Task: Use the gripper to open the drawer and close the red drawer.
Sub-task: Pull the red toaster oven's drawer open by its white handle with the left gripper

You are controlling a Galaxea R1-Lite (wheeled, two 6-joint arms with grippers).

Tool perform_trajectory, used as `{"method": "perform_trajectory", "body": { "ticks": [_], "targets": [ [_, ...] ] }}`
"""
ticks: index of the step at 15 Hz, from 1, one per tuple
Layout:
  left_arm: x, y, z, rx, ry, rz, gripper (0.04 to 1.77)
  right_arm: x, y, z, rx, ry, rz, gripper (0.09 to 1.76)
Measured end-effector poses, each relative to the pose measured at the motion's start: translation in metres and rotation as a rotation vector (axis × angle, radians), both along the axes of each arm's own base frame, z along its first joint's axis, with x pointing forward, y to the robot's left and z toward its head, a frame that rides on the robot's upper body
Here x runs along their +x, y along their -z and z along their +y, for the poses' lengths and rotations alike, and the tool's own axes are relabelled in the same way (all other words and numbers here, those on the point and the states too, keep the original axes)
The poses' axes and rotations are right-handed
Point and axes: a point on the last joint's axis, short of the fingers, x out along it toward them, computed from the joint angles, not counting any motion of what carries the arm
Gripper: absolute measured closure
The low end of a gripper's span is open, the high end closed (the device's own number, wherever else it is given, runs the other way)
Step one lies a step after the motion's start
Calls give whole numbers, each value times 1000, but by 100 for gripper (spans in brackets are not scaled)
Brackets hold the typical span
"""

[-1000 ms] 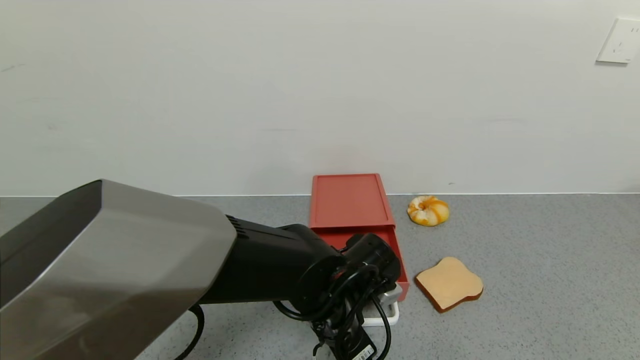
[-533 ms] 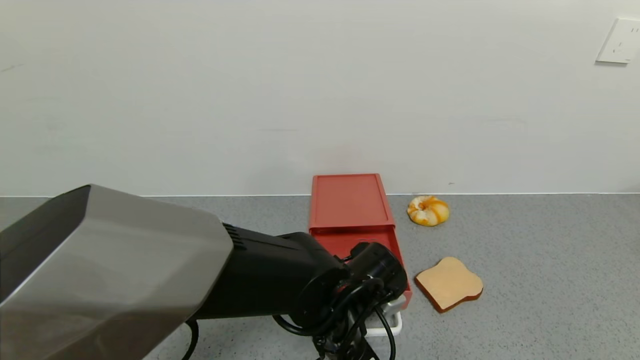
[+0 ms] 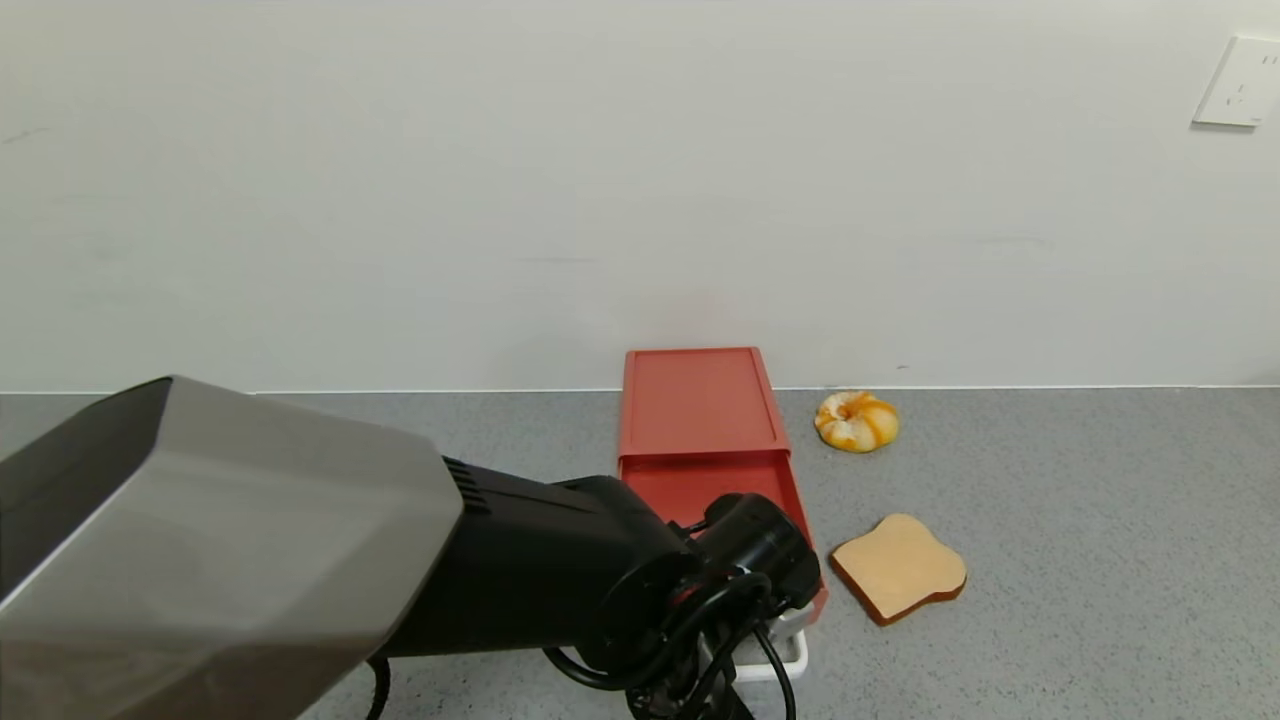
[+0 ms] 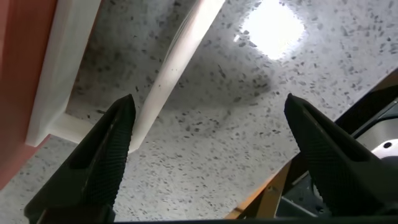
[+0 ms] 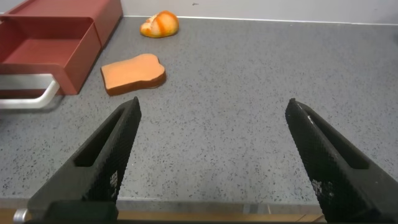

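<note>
The red drawer (image 3: 712, 487) stands partly pulled out of its low red box (image 3: 698, 398) at the back wall. Its white loop handle (image 3: 781, 657) points toward me. My left gripper (image 4: 208, 118) hangs over that handle, jaws open. The handle bar (image 4: 171, 65) lies between the fingers, close to one finger (image 4: 109, 149), apart from the other. In the head view the black wrist (image 3: 745, 565) hides the fingers. My right gripper (image 5: 211, 118) is open and empty, low over the counter near its front edge; the drawer (image 5: 43, 46) and handle (image 5: 31, 98) show from there.
A tan toast slice (image 3: 898, 567) lies right of the drawer front, and a yellow-orange bun (image 3: 856, 420) sits by the box near the wall. The grey speckled counter (image 3: 1100, 560) stretches to the right. A wall socket (image 3: 1240, 82) is at the upper right.
My left arm has drawn back toward me and the drawer has slid a little farther out of the box with its handle.
</note>
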Motion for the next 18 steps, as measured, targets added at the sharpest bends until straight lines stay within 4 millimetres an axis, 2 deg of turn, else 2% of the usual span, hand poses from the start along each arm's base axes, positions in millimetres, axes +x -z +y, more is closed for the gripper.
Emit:
{"method": "perform_trajectory", "body": {
  "ticks": [6,9,15,18],
  "targets": [
    [-3,-2,1,2,3,1,9,0,0,0,0,0,0,14],
    [-4,-11,4,-17,-2,-15,9,0,0,0,0,0,1,14],
    [-15,-52,19,-64,-69,-23,9,0,0,0,0,0,1,14],
    [-23,-78,34,-121,-114,-50,9,0,0,0,0,0,1,14]
  ]
}}
